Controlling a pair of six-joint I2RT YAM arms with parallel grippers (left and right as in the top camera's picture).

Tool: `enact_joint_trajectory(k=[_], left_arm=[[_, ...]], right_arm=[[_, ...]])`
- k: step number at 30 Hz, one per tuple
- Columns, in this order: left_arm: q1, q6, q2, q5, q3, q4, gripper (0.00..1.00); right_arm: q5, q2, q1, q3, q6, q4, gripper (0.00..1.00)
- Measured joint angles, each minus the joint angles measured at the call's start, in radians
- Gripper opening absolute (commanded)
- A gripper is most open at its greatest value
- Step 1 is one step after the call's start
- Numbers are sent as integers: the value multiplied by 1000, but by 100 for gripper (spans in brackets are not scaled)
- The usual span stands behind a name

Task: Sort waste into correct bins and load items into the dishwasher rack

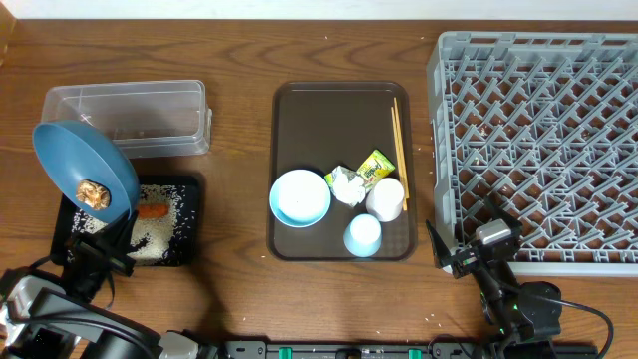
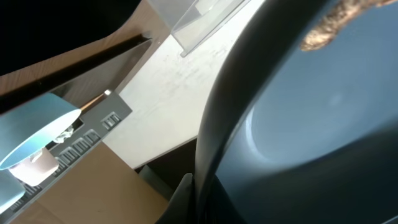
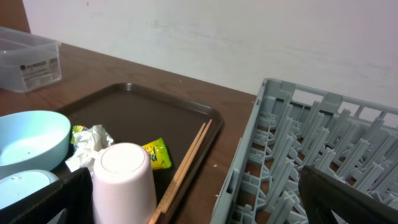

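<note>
While the left gripper (image 1: 98, 242) pinches the tilted dark blue plate (image 1: 70, 155) (a brown food lump (image 1: 94, 193) on it) above the black tray (image 1: 198, 221) holding carrot (image 1: 152, 210) and rice (image 1: 150, 244), the right gripper (image 1: 467, 229), jaws spread, sits just beside the dishwasher rack (image 1: 538, 130).

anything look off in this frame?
One thing: the dark blue plate, held by the left gripper, is tilted steeply over the black tray, yet the brown food lump clings to its face instead of sliding off. The carrot and rice lie in the tray. Nothing else stands out.
</note>
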Motion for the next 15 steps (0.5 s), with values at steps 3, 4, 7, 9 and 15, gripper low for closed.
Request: enact_joint_trajectory(k=[3, 4, 7, 9, 15], left_arm=[[-5, -32, 0, 8, 0, 66, 6], [-7, -45, 0, 9, -1, 93, 6], [-10, -84, 0, 10, -1, 147, 6], [-11, -101, 0, 10, -1, 158, 6], [-17, -171, 0, 7, -2, 344, 6]], right_arm=[[0, 0, 0, 0, 0, 0, 99], [0, 0, 0, 0, 0, 0, 99], [0, 0, 0, 0, 0, 0, 99], [0, 0, 0, 0, 0, 0, 99], [0, 0, 0, 0, 0, 0, 99]])
